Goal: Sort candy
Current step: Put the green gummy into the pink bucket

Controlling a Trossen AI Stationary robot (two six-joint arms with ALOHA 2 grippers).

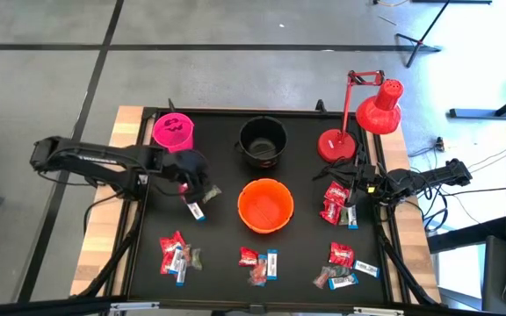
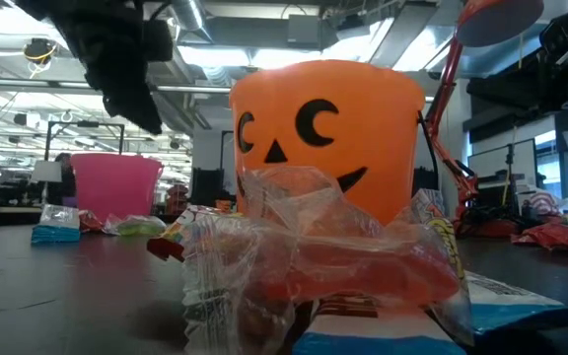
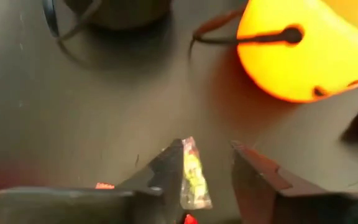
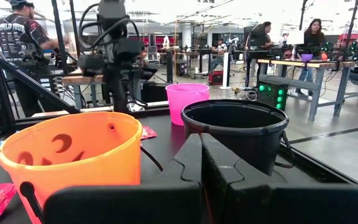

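Candy (image 1: 262, 263): small wrapped sweets lie in loose clusters on the black table (image 1: 218, 250). There are red packets, blue-and-white bars and brownish pieces along the near edge, and a heap of red packets (image 1: 334, 204) at the right side just beside the right gripper. One yellowish clear-wrapped piece (image 3: 193, 174) stands between the left gripper's fingers, against one finger with a gap to the other. It is probably just dropped or about to be gripped; which, I cannot tell. A blue-and-white bar (image 1: 197, 211) lies just below that gripper.

Left gripper (image 1: 193, 183): over the table's left half, between the pink bucket (image 1: 173, 132) and the orange bucket (image 1: 265, 204), fingers partly spread.

Right gripper (image 1: 358, 187): low at the right edge, fingers pressed together, holding nothing, apparently waiting.

Buckets: pink, black bucket (image 1: 263, 141) and orange bucket sit across the middle, likely one per candy kind. None visibly holds candy.

Red desk lamp (image 1: 369, 114): far right corner, clear of the work.
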